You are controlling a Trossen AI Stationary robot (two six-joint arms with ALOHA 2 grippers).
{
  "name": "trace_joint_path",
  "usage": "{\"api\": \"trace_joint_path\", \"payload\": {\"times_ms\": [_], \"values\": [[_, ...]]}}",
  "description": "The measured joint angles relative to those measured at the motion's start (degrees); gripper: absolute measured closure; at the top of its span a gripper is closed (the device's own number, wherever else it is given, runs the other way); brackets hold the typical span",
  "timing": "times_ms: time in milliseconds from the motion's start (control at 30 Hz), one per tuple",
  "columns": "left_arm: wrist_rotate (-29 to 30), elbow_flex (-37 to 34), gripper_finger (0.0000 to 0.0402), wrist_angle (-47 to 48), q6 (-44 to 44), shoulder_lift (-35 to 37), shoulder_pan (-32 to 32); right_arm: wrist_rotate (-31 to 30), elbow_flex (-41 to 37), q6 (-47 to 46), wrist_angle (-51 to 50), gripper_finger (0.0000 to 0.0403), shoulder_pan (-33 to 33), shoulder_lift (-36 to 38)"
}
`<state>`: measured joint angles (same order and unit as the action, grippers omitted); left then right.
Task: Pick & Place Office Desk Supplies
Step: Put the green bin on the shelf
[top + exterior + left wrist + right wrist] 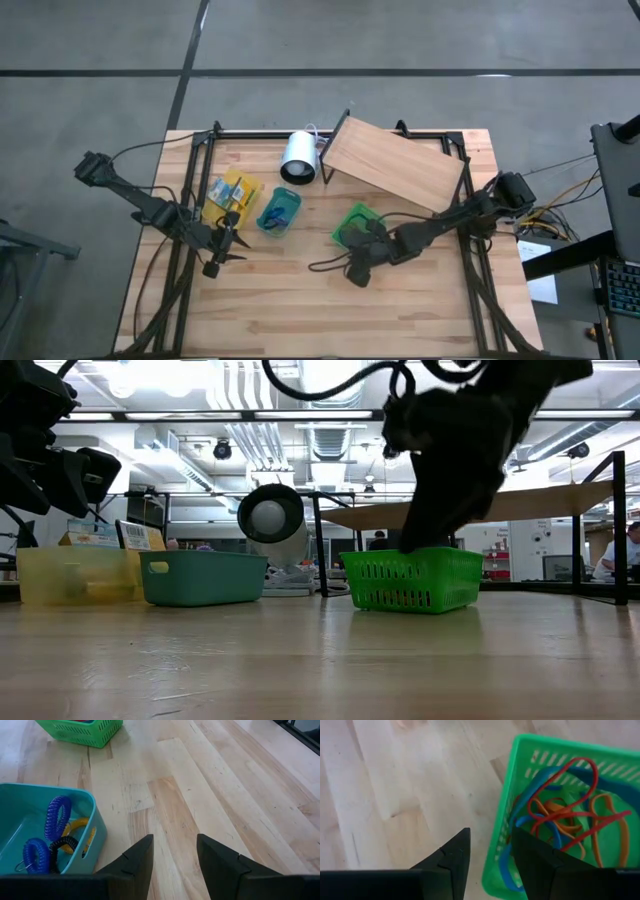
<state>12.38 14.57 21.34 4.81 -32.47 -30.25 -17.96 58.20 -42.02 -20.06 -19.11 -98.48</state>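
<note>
Beside the green basket (352, 222), on its side nearer the table's front edge, the right gripper (358, 262) hangs over the rim with its two dark fingers (451, 860) parted and nothing between them. From its wrist view one finger sits over bare wood and the other over the basket's wall. Inside the green basket lies a tangle of rubber bands (565, 817): red, orange and blue loops heaped on each other.

Left of that basket stands the teal bin (279, 211), holding blue coiled cords (57, 815), a black one and something yellow. Farther left again, touching the teal bin or just beside it, is a pale yellow bin (70, 572) with small yellow boxes (233, 192) in it.

The left gripper (226, 244) hovers over bare table (300, 310) near the teal bin's front corner, fingers apart and empty.

Behind the green basket a slanted wooden board (395, 165) rests on a black frame, with a white cylinder (298, 157) lying to its left.
</note>
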Motion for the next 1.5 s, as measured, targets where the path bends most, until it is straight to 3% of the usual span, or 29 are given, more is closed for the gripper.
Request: {"api": "trace_joint_path", "payload": {"times_ms": [333,800,1133,1500], "values": [[0.00,0.00,0.0249,0.00,-0.01,0.00,-0.01,-1.13,-4.04,0.19,3.37,0.0279,-0.02,0.00],[0.00,0.00,0.0249,0.00,0.01,0.00,0.01,-1.77,-4.11,0.27,4.01,0.0387,0.04,0.01],[0.00,0.00,0.0249,0.00,-0.01,0.00,-0.01,-1.30,-3.95,-1.25,3.74,0.0389,-0.01,0.76],[0.00,0.00,0.0249,0.00,-0.01,0.00,-0.01,0.66,9.37,-1.42,-16.12,0.0390,-1.34,0.92]]}}
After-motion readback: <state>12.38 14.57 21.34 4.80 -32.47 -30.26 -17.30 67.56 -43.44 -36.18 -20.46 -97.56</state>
